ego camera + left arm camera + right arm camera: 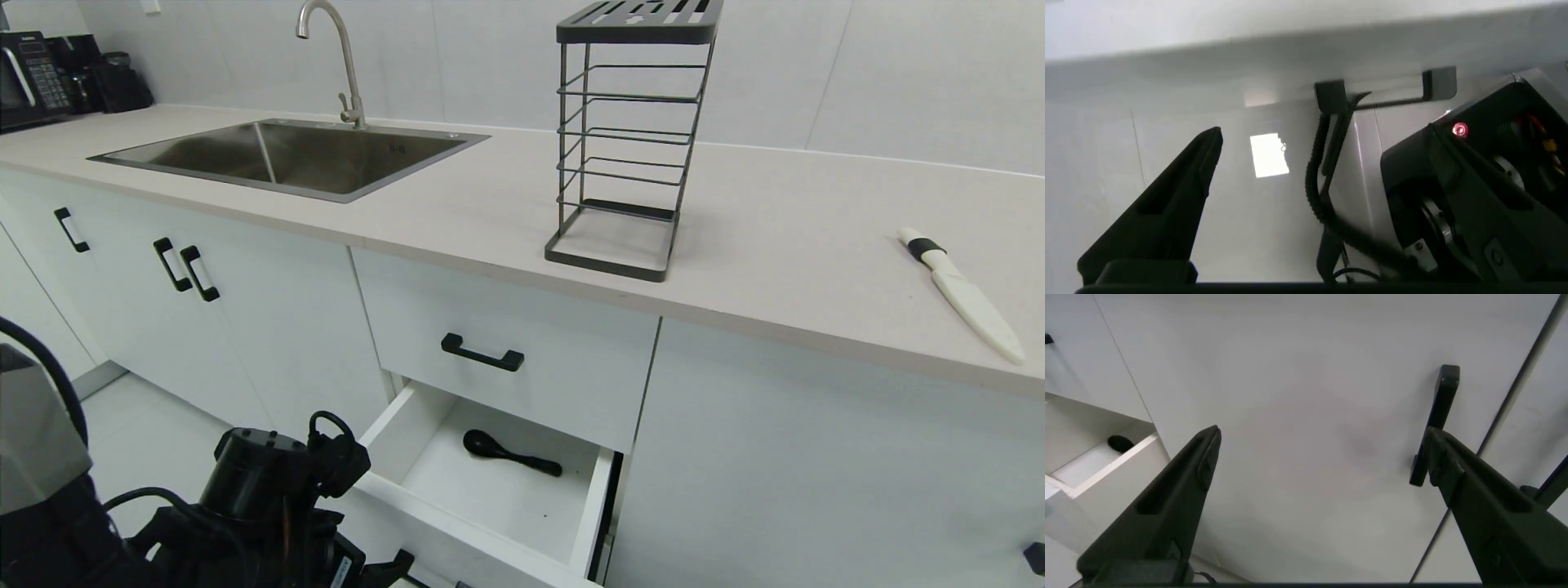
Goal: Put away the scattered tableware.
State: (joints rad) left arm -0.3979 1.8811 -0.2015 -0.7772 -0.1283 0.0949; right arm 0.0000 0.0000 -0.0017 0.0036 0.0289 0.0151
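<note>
A white knife [963, 296] with a black band on its handle lies flat on the counter [775, 229] at the far right. Below the counter a lower drawer [490, 498] stands pulled out, with a black spoon [510, 454] lying inside. My left arm [277, 490] hangs low, left of the drawer's front. My left gripper [1323, 140] is open and holds nothing, facing the pale floor beside the open drawer's front. My right gripper [1321, 439] is open and empty, facing a white cabinet door with a black handle [1437, 416]. The drawer's corner [1102, 461] and the spoon's tip [1120, 443] show beside it.
A tall dark wire rack [629, 139] stands mid-counter near the front edge. A steel sink [286, 155] with a tap [335, 57] lies to the left. The upper drawer [506, 343] is closed. Black appliances [49, 73] sit at the far left.
</note>
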